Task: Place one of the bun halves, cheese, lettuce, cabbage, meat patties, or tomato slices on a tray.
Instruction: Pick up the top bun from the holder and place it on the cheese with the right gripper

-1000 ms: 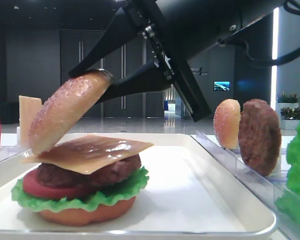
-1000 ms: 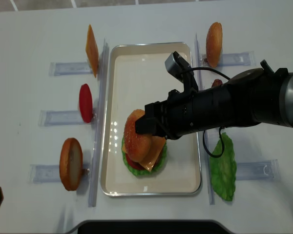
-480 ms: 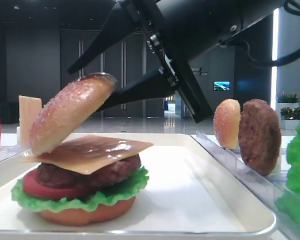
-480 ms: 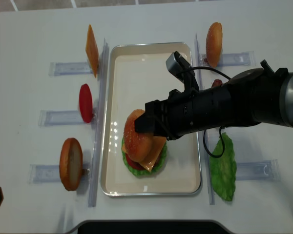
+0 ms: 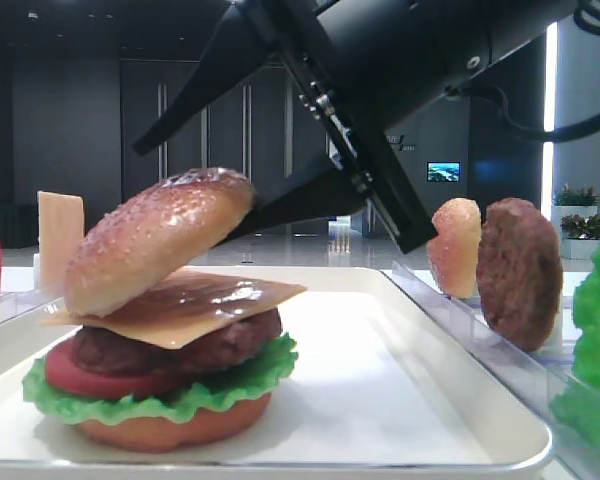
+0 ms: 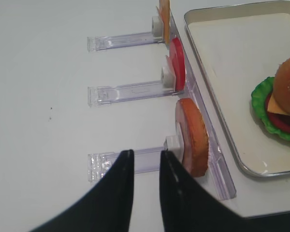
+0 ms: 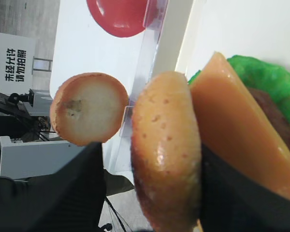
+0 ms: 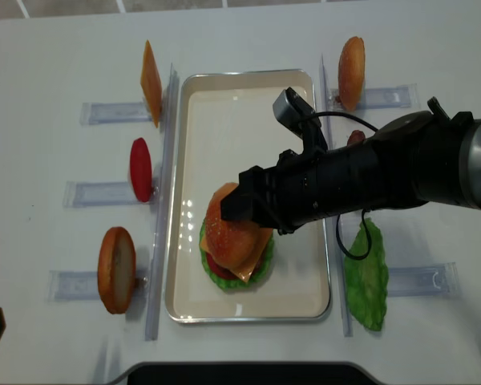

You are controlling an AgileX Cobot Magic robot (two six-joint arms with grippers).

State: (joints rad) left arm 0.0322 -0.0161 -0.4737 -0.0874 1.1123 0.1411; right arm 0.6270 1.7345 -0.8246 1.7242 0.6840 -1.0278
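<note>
Resting tilted on the burger stack: domed bun top (image 5: 158,240), glossy, pale-speckled, its lower edge on the cheese slice (image 5: 190,305), its raised edge toward the right claw (image 5: 195,185)
Right claw: black, two fingers spread apart, one above the bun top and one beside its raised edge; a gap shows between the upper finger and the bun; wrist view places the bun between the two dark fingers (image 7: 53,193), and contact with them cannot be told
Directly beneath the claw, downward: cheese slice, dark meat patty (image 5: 180,350), red tomato slice (image 5: 80,378), ruffled lettuce (image 5: 180,395), flat bun bottom (image 5: 170,428)
Under the stack: white tray (image 8: 248,104), rim raised, stack in its near half
Beyond the claw's tips, outside the tray's left rim, on clear racks (image 6: 130,89): upright cheese slice (image 8: 151,83), upright tomato slice (image 8: 140,168), pale-faced bun half (image 8: 116,269)
Behind the claw, along the arm's side, outside the tray's right rim: small speckled bun half (image 8: 352,62), upright meat patty (image 5: 520,272), loose lettuce leaf (image 8: 366,277)
Left claw (image 6: 144,164): well apart from the right one, over bare table by the nearest rack, black fingers a narrow slit apart, nothing between them
</note>
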